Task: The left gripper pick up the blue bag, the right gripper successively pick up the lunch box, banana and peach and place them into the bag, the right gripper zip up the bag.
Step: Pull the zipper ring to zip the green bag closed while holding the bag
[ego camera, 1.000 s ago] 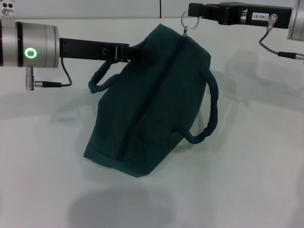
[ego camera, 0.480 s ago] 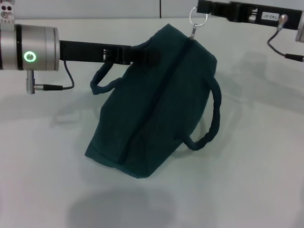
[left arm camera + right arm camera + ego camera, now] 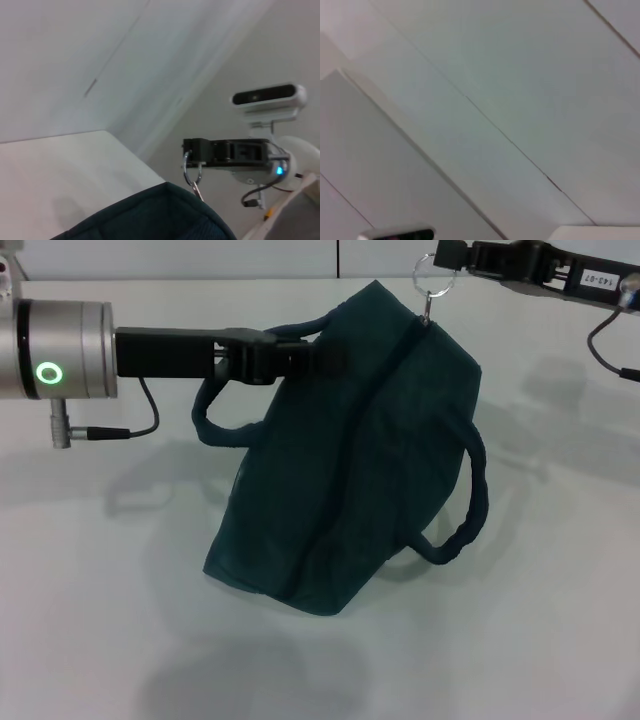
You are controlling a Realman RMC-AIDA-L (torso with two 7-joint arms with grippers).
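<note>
- Aloft over the white table (image 3: 90, 620), the blue bag (image 3: 350, 480) is seen hanging tilted and clear of the surface, its zip line closed along the top; lunch box, banana and peach are not visible.
- Soft fabric that sags under its own load is suggested, so the bag is judged limp and moderately weighted; its padded handles and the zip pull look like the sound places to take hold.
- From the left, the left gripper (image 3: 300, 358) is held level on a horizontal arm, clenched on the bag's fabric between the ends of the near handle (image 3: 215, 425).
- At the upper right, the right gripper (image 3: 455, 260) is reached in horizontally, pinched on the metal ring zip pull (image 3: 432, 278) at the bag's far top corner.
</note>
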